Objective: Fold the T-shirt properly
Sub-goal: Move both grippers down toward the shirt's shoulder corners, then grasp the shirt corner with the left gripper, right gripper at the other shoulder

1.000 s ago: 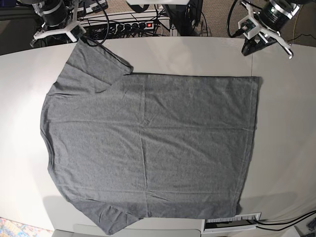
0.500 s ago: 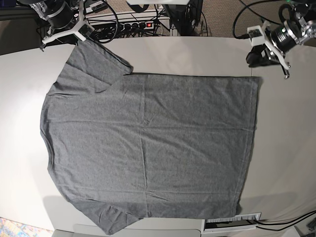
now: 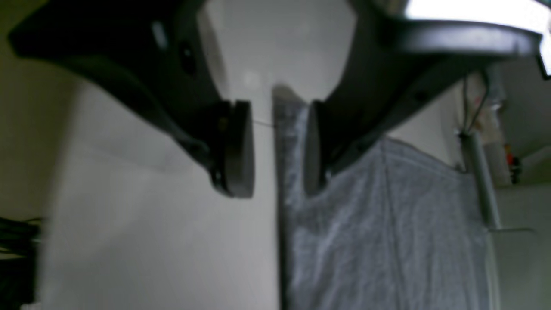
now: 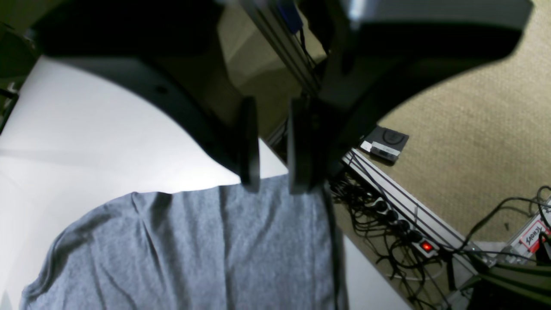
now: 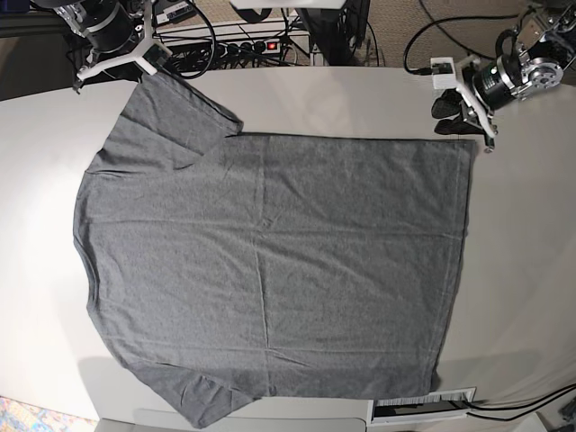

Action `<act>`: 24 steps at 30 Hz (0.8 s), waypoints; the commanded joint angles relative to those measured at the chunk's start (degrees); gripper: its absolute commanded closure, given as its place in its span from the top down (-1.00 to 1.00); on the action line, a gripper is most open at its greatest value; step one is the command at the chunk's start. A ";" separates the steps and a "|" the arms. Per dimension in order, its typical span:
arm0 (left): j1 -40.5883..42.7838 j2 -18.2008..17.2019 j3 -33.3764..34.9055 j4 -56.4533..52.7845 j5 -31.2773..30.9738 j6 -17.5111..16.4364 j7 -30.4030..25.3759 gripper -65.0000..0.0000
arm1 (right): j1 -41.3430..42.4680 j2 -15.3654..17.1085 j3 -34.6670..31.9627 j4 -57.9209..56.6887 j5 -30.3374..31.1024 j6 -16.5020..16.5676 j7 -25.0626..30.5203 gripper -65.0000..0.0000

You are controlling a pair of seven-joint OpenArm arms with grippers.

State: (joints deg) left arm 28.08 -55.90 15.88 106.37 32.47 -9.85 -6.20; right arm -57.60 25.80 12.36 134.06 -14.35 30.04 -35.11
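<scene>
The grey T-shirt [image 5: 270, 252] lies flat on the white table [image 5: 522, 270], neck to the left and hem to the right. My left gripper [image 5: 455, 122] hovers at the hem's back right corner, jaws open. In the left wrist view the gripper [image 3: 275, 148] has the T-shirt's [image 3: 379, 241] edge running between its pads [image 3: 239, 148], with nothing gripped. My right gripper [image 5: 142, 63] sits at the back left, just over the upper sleeve. In the right wrist view its fingers [image 4: 274, 148] stand slightly apart above the sleeve edge [image 4: 258, 202], holding nothing.
A power strip [image 5: 256, 45] with a red switch and tangled cables lies behind the table's back edge; it is also visible on the carpet as the power strip [image 4: 413, 241]. A white ruler-like strip [image 5: 423, 405] sits at the front edge.
My left gripper has come down at the hem corner and opened. The right gripper has parted its fingers a little and shifted slightly over the sleeve. The shirt has not moved.
</scene>
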 commanded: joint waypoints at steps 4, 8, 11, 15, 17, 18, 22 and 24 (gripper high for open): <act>-4.13 -1.09 3.87 -2.58 1.01 2.54 0.35 -0.33 | -0.48 0.37 0.35 0.94 -0.07 -0.46 0.70 -0.60; -7.54 -1.09 5.88 -6.32 0.98 2.49 0.15 -0.34 | -0.46 0.37 0.35 0.94 -0.09 -0.46 0.68 -0.60; -9.62 -1.09 6.40 -9.14 0.96 2.49 0.11 -0.34 | -0.44 0.39 0.35 0.94 -0.09 -0.46 0.70 -0.60; -10.47 -1.09 6.40 -11.08 0.28 2.29 -0.72 -0.34 | -0.07 0.39 0.35 0.94 -0.09 -0.46 0.66 -0.60; -10.45 -1.07 6.40 -11.15 0.26 2.32 -0.94 -0.34 | 0.22 0.37 0.35 0.94 -0.09 -0.46 0.61 -0.60; -10.47 -1.09 6.40 -11.15 0.26 2.32 -0.92 -0.34 | 0.33 0.37 0.35 0.94 -0.09 -0.46 0.61 -0.60; -10.82 -0.92 6.40 -11.50 0.07 2.32 -0.87 -0.34 | 0.31 0.39 0.35 0.94 -0.09 -0.46 0.61 -0.60; -11.28 -0.63 6.40 -12.41 -0.24 2.27 -0.92 -0.34 | 0.31 0.39 0.35 0.94 -0.11 -0.46 0.28 -0.60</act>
State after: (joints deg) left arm 16.99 -55.57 22.46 94.02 31.88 -6.20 -8.12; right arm -56.82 25.71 12.36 134.06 -14.37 30.04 -35.18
